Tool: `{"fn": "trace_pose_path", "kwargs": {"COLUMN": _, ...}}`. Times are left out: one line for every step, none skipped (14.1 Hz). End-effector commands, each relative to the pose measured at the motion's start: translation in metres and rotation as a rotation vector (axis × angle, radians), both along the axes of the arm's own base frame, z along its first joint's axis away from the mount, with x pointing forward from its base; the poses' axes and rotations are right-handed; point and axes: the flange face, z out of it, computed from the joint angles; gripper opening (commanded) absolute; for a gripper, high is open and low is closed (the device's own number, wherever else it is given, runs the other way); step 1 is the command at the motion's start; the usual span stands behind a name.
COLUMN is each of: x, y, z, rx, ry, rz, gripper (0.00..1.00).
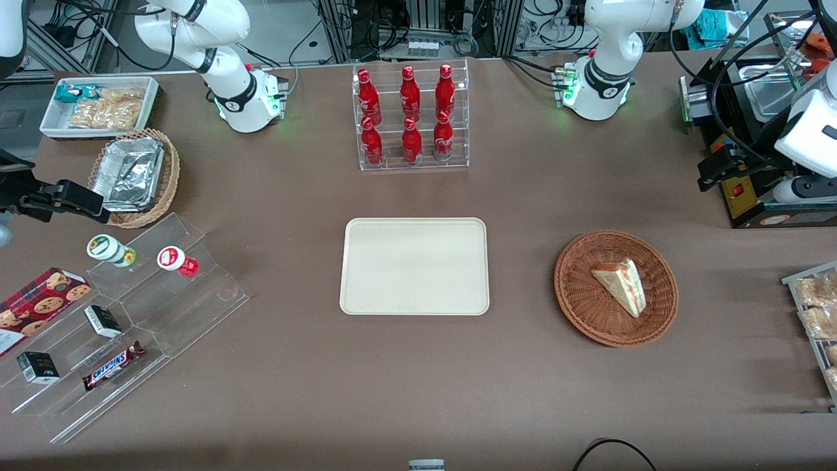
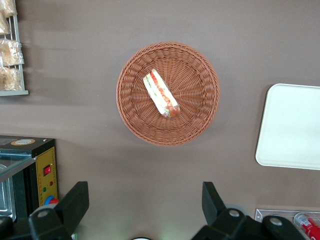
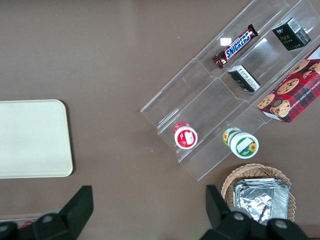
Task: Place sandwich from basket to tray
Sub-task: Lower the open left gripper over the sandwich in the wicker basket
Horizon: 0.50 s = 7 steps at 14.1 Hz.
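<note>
counter (image 1: 418, 386): wide brown top that carries all the things; the working arm's gripper hangs high above it, near the working arm's end.

tray (image 1: 414, 265): flat cream rectangle in the middle of the counter, with nothing on it. It lies well apart from the basket, toward the parked arm's end.

basket (image 1: 616, 287): round reddish-brown wicker one, standing about as near to the front camera as the tray. In the wrist view the whole basket (image 2: 168, 93) shows ahead of the fingers, so I judge that the gripper is not yet straight over it.

sandwich (image 1: 622, 285): it lies inside the basket, a little off the middle, and touches the woven bottom. In the wrist view the sandwich (image 2: 161, 93) shows its red and green edge, and its long axis runs slantwise to the line between the two fingers.

gripper (image 2: 145, 200): the fingers (image 2: 75, 200) stand wide apart with nothing between them, well above the counter and not touching the basket.

coming move, as I judge: go forward over the basket, turn the wrist so that the fingers close across the short width of the sandwich, then go down.
</note>
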Motion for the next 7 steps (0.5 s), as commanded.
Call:
{"fn": "trace_pose_path", "kwargs": {"x": -0.005, "y": 0.002, "z": 0.008, "rx": 0.000, "ry": 0.003, "rz": -0.013, "gripper": 1.00}}
{"fn": "trace_pose_path", "kwargs": {"x": -0.005, "y": 0.002, "z": 0.008, "rx": 0.000, "ry": 0.001, "rz": -0.016, "gripper": 1.00}}
{"fn": "trace_pose_path", "kwargs": {"x": -0.004, "y": 0.002, "z": 0.007, "rx": -0.002, "ry": 0.003, "rz": -0.013, "gripper": 1.00}}
{"fn": "trace_pose_path", "kwargs": {"x": -0.004, "y": 0.002, "z": 0.006, "rx": -0.003, "ry": 0.006, "rz": -0.001, "gripper": 1.00}}
{"fn": "trace_pose_path", "kwargs": {"x": -0.003, "y": 0.003, "z": 0.003, "rx": -0.006, "ry": 0.012, "rz": 0.023, "gripper": 1.00}}
{"fn": "trace_pose_path", "kwargs": {"x": -0.003, "y": 0.005, "z": -0.004, "rx": 0.002, "ry": 0.032, "rz": 0.091, "gripper": 1.00}}
{"fn": "trace_pose_path", "kwargs": {"x": 0.000, "y": 0.005, "z": -0.016, "rx": 0.012, "ry": 0.057, "rz": 0.155, "gripper": 1.00}}
